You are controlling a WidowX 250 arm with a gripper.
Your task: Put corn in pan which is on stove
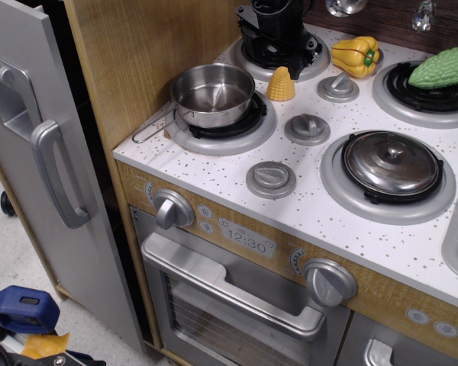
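Corn (281, 84) stands beside the pan (212, 94); your hand (278, 38) holds nothing, opening unclear, so drop squarely over it

A small stubby yellow-orange corn (281, 84) with ridged kernel rows is stood upright, tip up, on the white speckled top of the stove (214, 164), just beside the rear-left burner. The pan (212, 94), a round shiny steel saucepan with deep sides, is seated empty on the front-left burner, its thin wire loop handle pointed toward the left edge. Corn and pan are kept near but apart.
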